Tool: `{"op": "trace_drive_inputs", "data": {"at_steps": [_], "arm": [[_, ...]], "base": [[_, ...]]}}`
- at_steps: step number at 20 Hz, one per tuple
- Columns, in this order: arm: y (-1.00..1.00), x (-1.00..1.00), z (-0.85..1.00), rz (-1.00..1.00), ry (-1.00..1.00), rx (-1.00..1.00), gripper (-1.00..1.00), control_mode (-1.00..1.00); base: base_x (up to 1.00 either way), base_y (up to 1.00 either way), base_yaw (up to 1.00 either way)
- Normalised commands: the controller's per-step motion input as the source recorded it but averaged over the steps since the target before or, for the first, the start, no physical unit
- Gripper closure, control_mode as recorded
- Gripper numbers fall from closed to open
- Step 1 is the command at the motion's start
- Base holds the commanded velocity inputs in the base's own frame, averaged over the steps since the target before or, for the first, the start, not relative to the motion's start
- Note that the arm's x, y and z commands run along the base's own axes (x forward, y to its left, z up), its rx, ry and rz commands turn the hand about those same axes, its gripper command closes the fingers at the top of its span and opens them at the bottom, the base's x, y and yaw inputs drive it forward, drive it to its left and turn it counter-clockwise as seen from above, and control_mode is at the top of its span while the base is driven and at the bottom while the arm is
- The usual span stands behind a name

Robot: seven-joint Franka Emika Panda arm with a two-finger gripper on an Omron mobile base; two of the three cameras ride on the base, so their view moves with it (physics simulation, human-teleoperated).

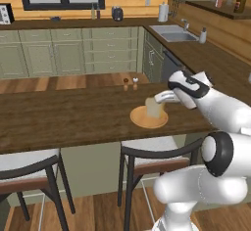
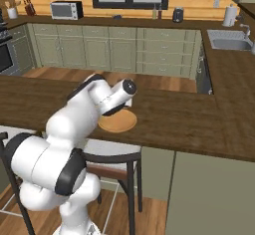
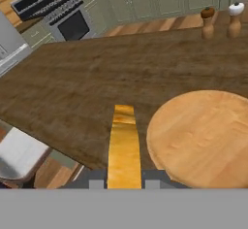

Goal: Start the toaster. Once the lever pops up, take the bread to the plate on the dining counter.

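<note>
Pale tan square bread slice pinched edge-on in two-finger gripper, hovering above dark brown wood-grain dining counter, just beside round orange-tan plate. Shift sideways over plate centre, lower until near, then release gently.

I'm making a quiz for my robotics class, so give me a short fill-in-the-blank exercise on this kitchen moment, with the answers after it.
1. The gripper is shut on the ____.
2. The round orange-tan plate lies on the dark wood dining ____.
3. Held edge-up, the bread is not yet lying flat on the ____.
4. Beyond the plate stand two small shakers, one dark-topped and one ____-topped.

Missing words: bread; counter; plate; white
</note>
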Motion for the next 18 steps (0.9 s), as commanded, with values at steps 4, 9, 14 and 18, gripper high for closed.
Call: {"op": "trace_drive_inputs", "data": {"at_steps": [4, 9, 14, 18], "arm": [[0.0, 0.67, -0.54, 0.0, 0.0, 0.04, 1.0, -1.0], [0.0, 0.39, -0.4, 0.0, 0.0, 0.05, 1.0, -1.0], [0.0, 0.18, -0.3, 0.0, 0.0, 0.04, 1.0, -1.0], [0.0, 0.4, -0.22, 0.0, -0.01, 0.02, 1.0, -1.0]], "base": [[0.0, 0.0, 0.0], [0.0, 0.0, 0.0], [0.0, 0.0, 0.0], [0.0, 0.0, 0.0]]}}
